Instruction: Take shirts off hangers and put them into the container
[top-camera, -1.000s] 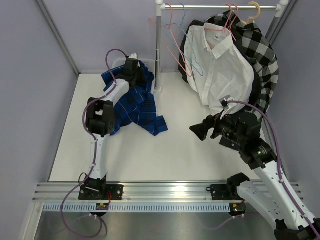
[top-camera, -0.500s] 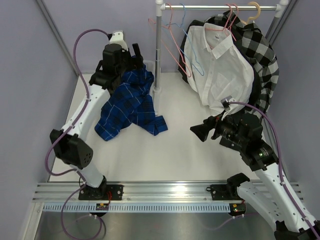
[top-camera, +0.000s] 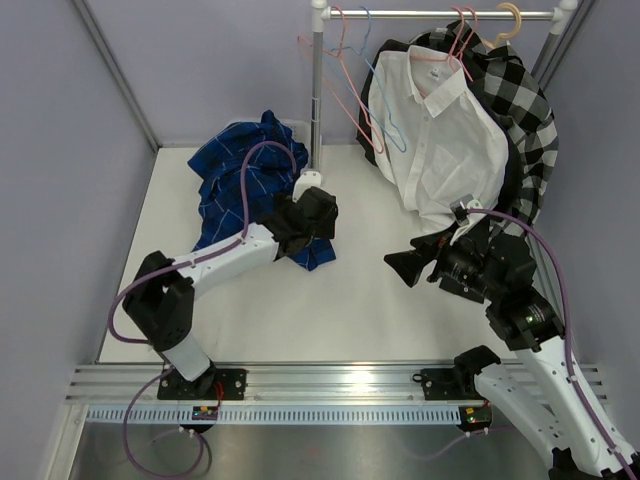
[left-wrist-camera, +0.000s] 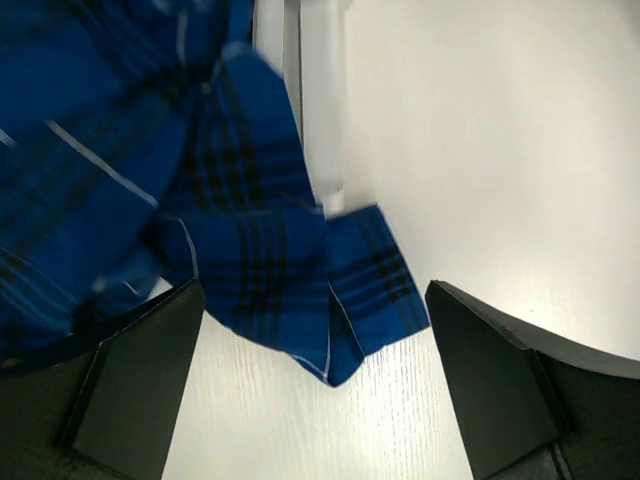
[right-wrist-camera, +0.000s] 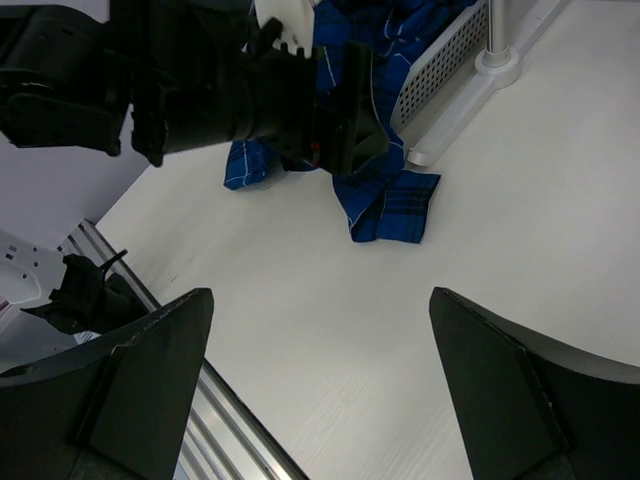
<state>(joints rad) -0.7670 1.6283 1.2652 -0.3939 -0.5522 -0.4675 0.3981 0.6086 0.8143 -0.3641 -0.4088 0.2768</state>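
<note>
Your left gripper (left-wrist-camera: 318, 340) has its jaws spread wide and holds nothing. It hangs over the loose end of the blue shirt (top-camera: 235, 175). The shirt sits at 10 o'clock on the table (top-camera: 350, 300), heaped in the container (right-wrist-camera: 450, 45), with one end trailing over the rim toward 5 o'clock. Your right gripper (right-wrist-camera: 320, 370) is also wide open and empty, at 3 o'clock. The white shirt (top-camera: 440, 130) and checked shirt (top-camera: 525, 110) hang on the rail (top-camera: 430, 14) at 1 o'clock. Bare pink hangers (top-camera: 345, 85) hang at 12.
</note>
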